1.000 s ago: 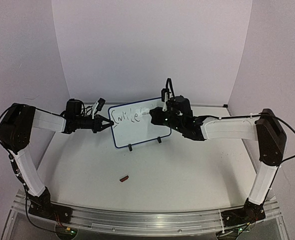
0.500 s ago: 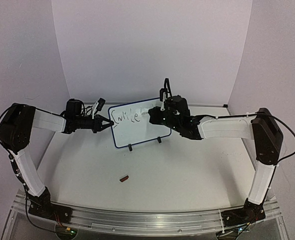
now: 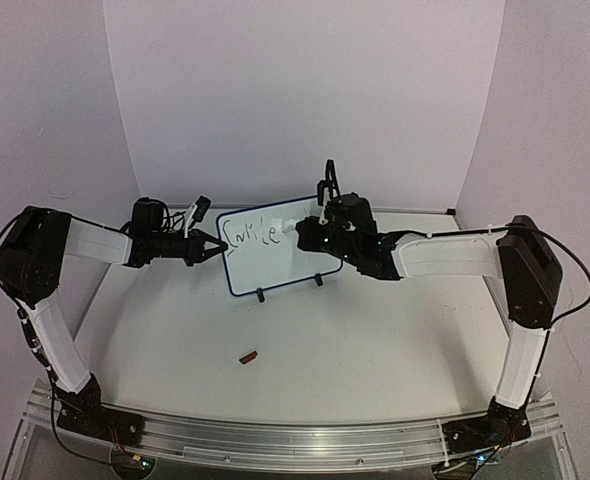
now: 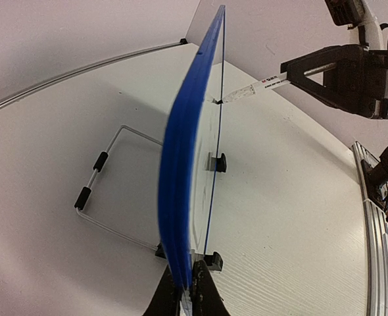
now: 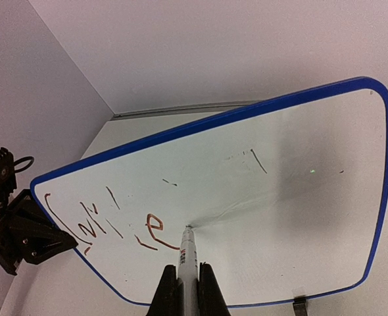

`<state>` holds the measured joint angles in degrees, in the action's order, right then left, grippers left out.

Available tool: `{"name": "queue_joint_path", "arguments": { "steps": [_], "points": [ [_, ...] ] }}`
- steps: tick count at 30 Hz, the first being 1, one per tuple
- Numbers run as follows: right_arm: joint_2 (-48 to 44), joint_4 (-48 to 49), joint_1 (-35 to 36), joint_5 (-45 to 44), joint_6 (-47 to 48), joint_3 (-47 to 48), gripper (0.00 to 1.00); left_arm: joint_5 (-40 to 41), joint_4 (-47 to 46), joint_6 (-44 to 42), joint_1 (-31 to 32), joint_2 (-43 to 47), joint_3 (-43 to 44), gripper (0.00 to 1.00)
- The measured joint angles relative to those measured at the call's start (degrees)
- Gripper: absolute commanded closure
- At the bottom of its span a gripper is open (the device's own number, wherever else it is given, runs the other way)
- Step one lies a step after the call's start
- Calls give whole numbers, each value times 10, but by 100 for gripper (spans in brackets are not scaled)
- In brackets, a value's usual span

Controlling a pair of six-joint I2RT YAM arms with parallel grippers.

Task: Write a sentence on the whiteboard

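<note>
Room: plain matte walls, white with a faint lilac cast, enclose the station on three sides. The bench is a white panel with a fine wood-grain texture. A ribbed aluminium rail runs along its near edge and carries both arm bases. A small reddish-brown item lies loose on the bench, well in front of the board; its identity cannot be made out.

Left side: the left pincer, black with angular fingers, is closed on the left edge of the whiteboard, one finger on each face of the frame.

Centre: the whiteboard stands upright towards the back of the bench, between the two arms. It is a glossy white rectangle with rounded corners and a thin blue frame, and it rests on two small black feet. A bent wire stand with black sleeves props it from behind. The sentence is a thin, uneven reddish-brown scrawl on the left part of the board face. A few stray ticks sit higher and further right.

Right side: the right pincer is clamped on a slim white marker. The marker tip touches the board just right of the last written letter.
</note>
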<state>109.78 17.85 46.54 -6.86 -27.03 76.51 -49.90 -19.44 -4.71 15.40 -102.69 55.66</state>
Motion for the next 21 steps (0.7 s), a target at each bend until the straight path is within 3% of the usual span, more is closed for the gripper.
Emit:
{"name": "queue_joint_path", "arguments": {
  "steps": [21],
  "points": [
    [8, -12, 0, 6, 0, 3, 100, 0, 0, 0, 0, 0, 0, 100]
  ]
}}
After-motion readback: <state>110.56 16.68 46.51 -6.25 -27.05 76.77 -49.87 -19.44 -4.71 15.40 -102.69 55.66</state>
